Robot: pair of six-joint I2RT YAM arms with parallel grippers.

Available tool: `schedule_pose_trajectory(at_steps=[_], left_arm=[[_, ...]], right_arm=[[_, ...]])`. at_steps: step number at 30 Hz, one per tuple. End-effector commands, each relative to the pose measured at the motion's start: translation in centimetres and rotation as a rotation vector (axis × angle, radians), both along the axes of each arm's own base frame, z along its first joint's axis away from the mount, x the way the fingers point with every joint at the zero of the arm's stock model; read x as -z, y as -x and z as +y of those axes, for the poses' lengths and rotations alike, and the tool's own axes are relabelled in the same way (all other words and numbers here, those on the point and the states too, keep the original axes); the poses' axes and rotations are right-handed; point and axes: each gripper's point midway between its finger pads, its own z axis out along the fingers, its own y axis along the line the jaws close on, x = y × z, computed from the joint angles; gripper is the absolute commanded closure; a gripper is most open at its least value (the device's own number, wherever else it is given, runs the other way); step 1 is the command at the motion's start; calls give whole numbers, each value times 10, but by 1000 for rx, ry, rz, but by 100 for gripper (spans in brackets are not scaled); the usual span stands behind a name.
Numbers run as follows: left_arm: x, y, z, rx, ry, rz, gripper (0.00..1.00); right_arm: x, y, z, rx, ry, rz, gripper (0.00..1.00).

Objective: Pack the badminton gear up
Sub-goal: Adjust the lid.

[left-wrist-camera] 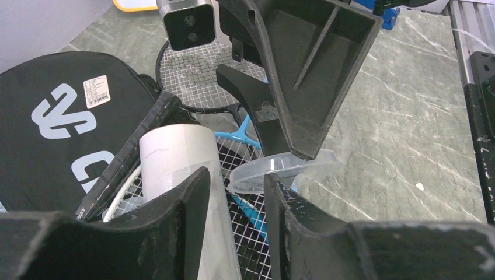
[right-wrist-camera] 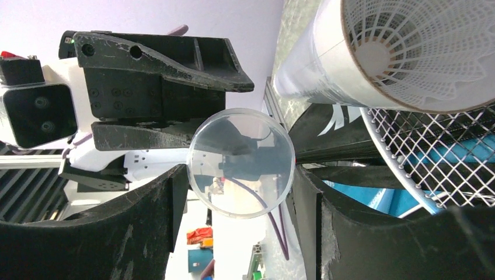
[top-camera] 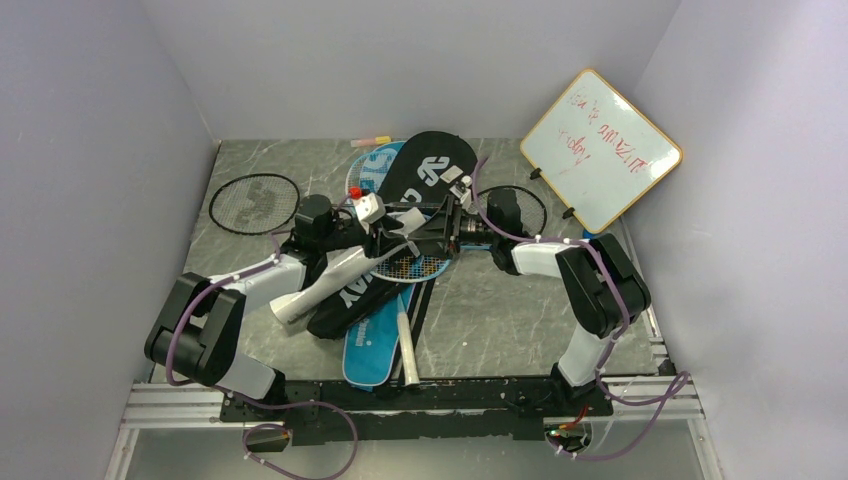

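My right gripper [right-wrist-camera: 239,195] is shut on a clear round cap [right-wrist-camera: 240,163], pinched edge to edge between its fingertips. The cap [left-wrist-camera: 292,166] hangs just beyond my left gripper [left-wrist-camera: 236,198], whose jaws stand apart, open. The white tube [left-wrist-camera: 172,157] lies beneath its left finger, across a light-blue racket [left-wrist-camera: 251,216] resting on the black bag [left-wrist-camera: 52,128]. A white shuttlecock [right-wrist-camera: 420,46] sits inside the tube's open end. Both grippers [top-camera: 392,238] [top-camera: 440,228] meet mid-table over the black bag [top-camera: 440,165] and the blue bag [top-camera: 372,345].
A black-framed racket [top-camera: 255,203] lies flat at the back left. Another racket head [top-camera: 520,205] shows behind the right arm. The orange-rimmed whiteboard [top-camera: 600,150] leans at the back right. A white racket handle [top-camera: 405,345] points toward the near edge.
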Motion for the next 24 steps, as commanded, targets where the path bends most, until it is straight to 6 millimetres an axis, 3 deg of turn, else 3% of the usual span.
schedule_pose_trajectory(at_steps=[1,7,12,18,24], left_arm=[[-24,-2,-3,31,18,-73,60],[-28,2,-5,63,16,-81,94],[-24,-7,-4,30,-21,-40,95],[-17,-16,-3,3,-71,46,95],[-16,-28,6,-91,-128,126,95]], right_arm=[[-26,8,3,-36,-55,-77,34],[-24,9,4,-46,-52,-70,31],[-19,6,2,-19,-21,-70,13],[-20,0,-4,19,57,-131,7],[-29,-16,-20,128,244,-315,4]])
